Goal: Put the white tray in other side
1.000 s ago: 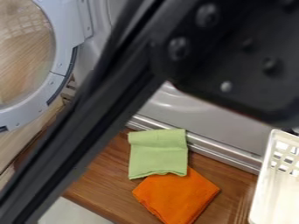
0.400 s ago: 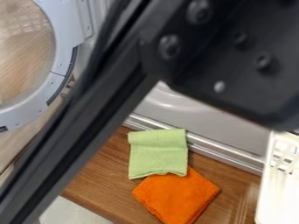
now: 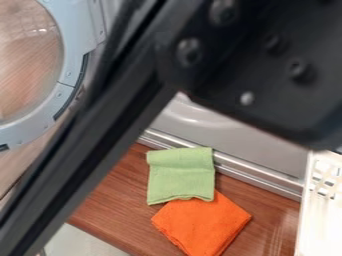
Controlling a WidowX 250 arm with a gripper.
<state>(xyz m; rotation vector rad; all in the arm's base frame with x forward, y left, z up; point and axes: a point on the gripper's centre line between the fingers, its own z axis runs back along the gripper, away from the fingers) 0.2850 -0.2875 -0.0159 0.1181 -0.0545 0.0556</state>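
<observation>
white tray point(image 3: 308, 210) sits at the right edge, a little further right than a second ago. whether the pincer is wide, narrow or holding something, i cannot tell. outward from it, the black arm point(image 3: 107, 130) slants across the scene, and its bolted joint point(image 3: 260, 65) has eased slightly left over the same spell. tray and arm both shifting suggests the tray is being moved, probably toward the right; i judge the transfer under way, with the final placing still to settle. the tray has openwork in its wall, and its contents, if any, i cannot make out. on the wooden surface point(image 3: 113, 200), the green cloth point(image 3: 180, 175) overlaps the orange cloth point(image 3: 204, 225), both unmoved. at left is a round door point(image 3: 75, 40) with a clear window.
</observation>
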